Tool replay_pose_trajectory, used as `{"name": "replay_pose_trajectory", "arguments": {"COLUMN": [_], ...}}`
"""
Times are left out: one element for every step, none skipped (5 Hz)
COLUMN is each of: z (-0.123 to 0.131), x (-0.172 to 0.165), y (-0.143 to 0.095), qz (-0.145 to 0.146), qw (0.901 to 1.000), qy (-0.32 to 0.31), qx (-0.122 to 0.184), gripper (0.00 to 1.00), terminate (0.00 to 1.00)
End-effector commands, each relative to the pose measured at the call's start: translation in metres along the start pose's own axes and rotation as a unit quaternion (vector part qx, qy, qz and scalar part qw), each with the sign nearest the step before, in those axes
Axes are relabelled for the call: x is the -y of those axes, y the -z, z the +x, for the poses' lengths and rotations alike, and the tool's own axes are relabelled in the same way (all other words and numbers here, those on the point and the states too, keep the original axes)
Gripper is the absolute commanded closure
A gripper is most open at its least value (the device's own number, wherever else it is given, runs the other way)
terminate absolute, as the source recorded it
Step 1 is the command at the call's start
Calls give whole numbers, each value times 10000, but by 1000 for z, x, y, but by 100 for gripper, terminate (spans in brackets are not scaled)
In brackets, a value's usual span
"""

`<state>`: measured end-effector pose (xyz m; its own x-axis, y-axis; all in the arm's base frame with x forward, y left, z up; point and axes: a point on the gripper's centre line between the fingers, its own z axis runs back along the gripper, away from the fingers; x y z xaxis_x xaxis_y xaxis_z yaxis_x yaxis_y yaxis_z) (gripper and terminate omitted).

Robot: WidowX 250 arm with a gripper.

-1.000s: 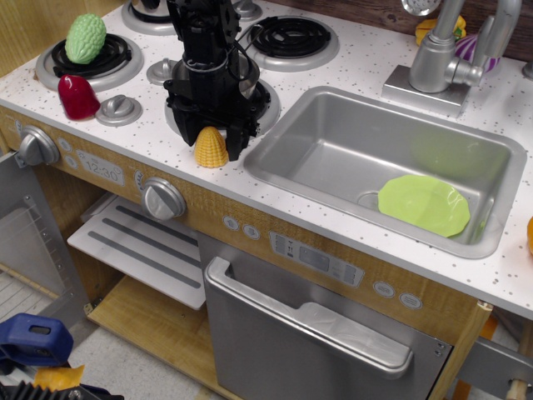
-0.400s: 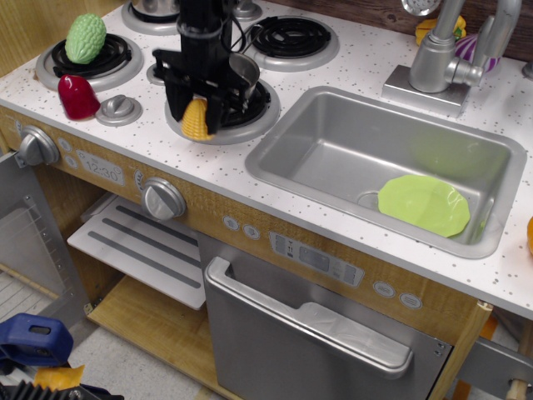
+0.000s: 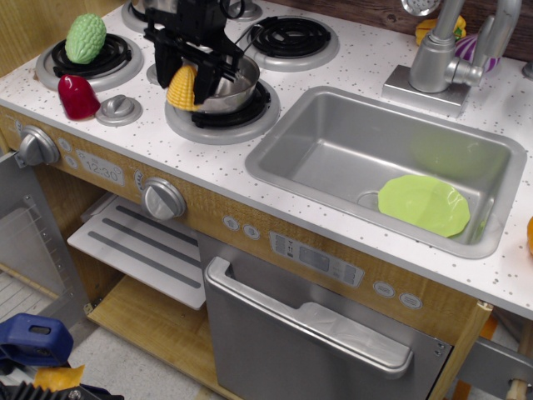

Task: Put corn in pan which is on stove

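Lifted since a moment ago, the corn point(image 3: 182, 87) is now hanging higher and further back, off the worktop point(image 3: 350, 62), where a second ago it was standing near the front edge. The jaws of the gripper point(image 3: 188, 82) are closing on it from both sides, and it is tilting with its tip upward. It is hanging at the left rim of the pan point(image 3: 226, 87), in front of it from this view; whether it is touching the rim is unclear. The pan is sitting on the front right burner point(image 3: 223, 117) of the stove point(image 3: 141, 108). To the left, a green vegetable point(image 3: 86, 37) is lying on another burner, with a dark red one point(image 3: 77, 96) just in front. Well to the right, a green plate point(image 3: 423, 205) is resting in the sink point(image 3: 333, 142).
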<state>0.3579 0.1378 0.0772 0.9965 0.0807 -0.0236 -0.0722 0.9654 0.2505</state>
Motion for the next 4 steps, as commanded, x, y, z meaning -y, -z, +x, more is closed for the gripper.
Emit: {"name": "replay_pose_trajectory", "arguments": {"z": [24,31,43,49], "x": [-14,-16,-19,-23], "y": [-35,-26,-18,-6], "qz": [322,65,-143,-372], "qw": [9968,9947,9913,9879], "qy": [534,741,920,1029], "qx": [504,716,935,1102], "gripper": [100,100,100,100], "terminate": [0,0,0,0]}}
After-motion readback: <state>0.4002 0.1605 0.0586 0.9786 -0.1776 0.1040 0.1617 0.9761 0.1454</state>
